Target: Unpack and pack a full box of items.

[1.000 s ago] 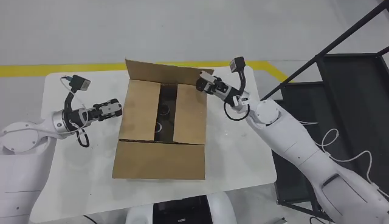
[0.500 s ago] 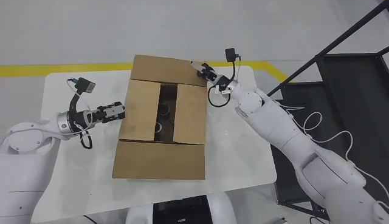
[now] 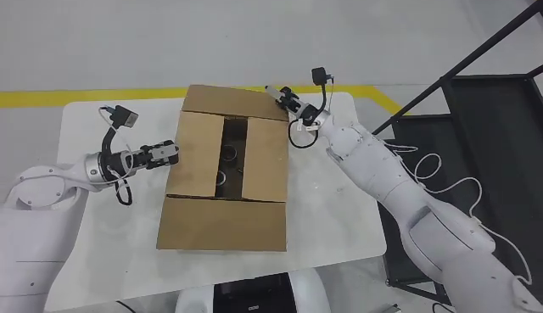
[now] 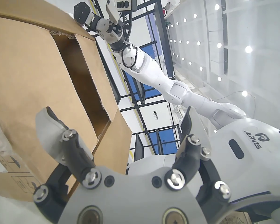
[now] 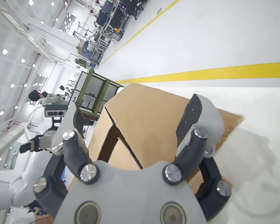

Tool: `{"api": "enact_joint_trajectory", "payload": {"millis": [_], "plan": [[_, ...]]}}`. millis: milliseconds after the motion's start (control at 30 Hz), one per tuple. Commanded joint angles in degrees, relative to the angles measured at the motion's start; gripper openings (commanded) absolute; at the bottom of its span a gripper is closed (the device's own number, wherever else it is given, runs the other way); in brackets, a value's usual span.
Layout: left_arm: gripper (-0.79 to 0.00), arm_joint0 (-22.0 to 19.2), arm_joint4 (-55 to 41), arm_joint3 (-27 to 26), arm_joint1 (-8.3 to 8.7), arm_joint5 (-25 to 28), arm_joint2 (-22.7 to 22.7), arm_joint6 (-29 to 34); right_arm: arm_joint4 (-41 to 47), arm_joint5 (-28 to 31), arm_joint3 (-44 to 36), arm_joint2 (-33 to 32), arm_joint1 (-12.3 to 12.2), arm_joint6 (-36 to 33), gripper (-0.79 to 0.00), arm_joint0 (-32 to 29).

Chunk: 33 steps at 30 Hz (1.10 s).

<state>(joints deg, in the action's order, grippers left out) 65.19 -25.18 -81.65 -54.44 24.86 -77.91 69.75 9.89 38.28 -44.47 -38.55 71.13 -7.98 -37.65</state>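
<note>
- Top view: a brown cardboard box [image 3: 222, 177] sits mid-frame on the white table [image 3: 339, 220]. Its 2 inner flaps are nearly shut, and the gap between them runs top to bottom of the opening, showing dark round items [image 3: 227, 153].
- Right gripper [image 3: 275, 93], fingers apart, is at the upper flap's right corner.
- Left gripper [image 3: 172, 153], fingers apart, is just beside the box's left edge, nearer the left flap.
- A black metal rack [image 3: 492, 118] stands at the right of the frame.

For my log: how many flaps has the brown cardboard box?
4, none hidden: far flap by the right gripper; left flap and right flap over the opening; near flap spread outward.
</note>
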Motion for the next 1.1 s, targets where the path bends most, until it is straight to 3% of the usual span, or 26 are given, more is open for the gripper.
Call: {"api": "enact_joint_trajectory", "payload": {"millis": [0,167,433,600,867,1067], "plan": [[0.000,-0.1,-0.1,0.2,-0.01,0.1,0.1,-0.2,0.2,1.3,-1.1,-1.5,-0.4,-1.2,0.000,0.2],[0.000,-0.5,-0.7,0.6,-0.06,1.1,-0.1,-1.3,-3.4,-2.2,-11.0,-4.8,-2.2,-3.6,0.000,-2.8],[0.000,2.7,-1.1,-0.4,0.78,6.4,-7.0,-6.8,-0.6,-23.8,-36.3,-9.3,-5.6,-15.4,0.000,-16.3],[0.000,6.3,-1.6,-2.1,1.77,5.9,-12.0,-4.5,0.9,-28.9,-46.3,-11.6,-6.7,-19.1,0.000,-22.3],[0.000,9.1,-1.7,-3.9,2.37,4.0,-12.7,0.5,6.1,-32.3,-46.4,-11.0,-6.7,-30.1,0.000,-24.4],[0.000,8.3,-1.3,-4.6,2.27,3.7,-10.5,2.2,6.0,-31.3,-44.3,-10.3,-6.1,-29.6,0.000,-23.4]]}}
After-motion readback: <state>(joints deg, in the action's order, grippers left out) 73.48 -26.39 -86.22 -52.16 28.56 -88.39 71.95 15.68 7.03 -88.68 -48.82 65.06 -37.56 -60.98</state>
